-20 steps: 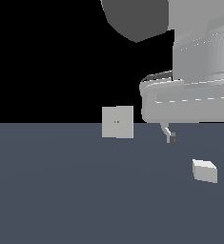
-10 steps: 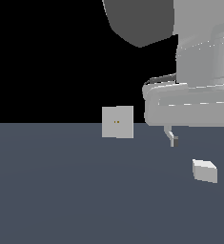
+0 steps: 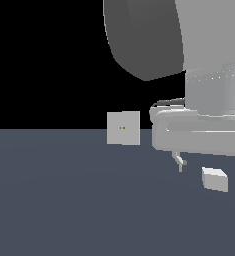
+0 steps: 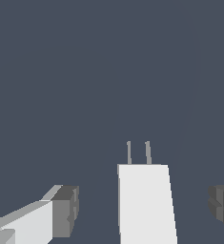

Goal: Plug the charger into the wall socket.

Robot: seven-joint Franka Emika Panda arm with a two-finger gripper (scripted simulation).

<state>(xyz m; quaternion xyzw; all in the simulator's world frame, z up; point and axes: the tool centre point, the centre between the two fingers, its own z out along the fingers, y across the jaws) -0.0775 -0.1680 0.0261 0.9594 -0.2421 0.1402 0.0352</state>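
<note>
Right up close in the wrist view, the small off-white box-shaped charger (image 4: 146, 202) lies flat on the dark slate-grey table (image 4: 85, 71), two thin grey prongs (image 4: 138, 152) sticking out of its far end. The robot's fingers (image 4: 144, 209) are spread wide and released, one dark-padded fingertip (image 4: 66, 209) on one side of the block and the other pad at the opposite edge of the picture. There's clear table showing between each pad and the charger, so nothing is gripped; the block sits between them, a touch nearer the second pad.

In the exterior view, the charger (image 3: 215, 179) rests on the table (image 3: 64, 200) toward the exterior view's right, just below the big pale-grey robot hand (image 3: 204, 135). One fingertip (image 3: 182, 165) hangs above the table just to the block's left; the other is barely visible at the frame's edge.

Farther back, well apart from the charger, the flat light-grey square wall socket (image 3: 123, 128) stands upright, two tiny orange dots near its centre.
</note>
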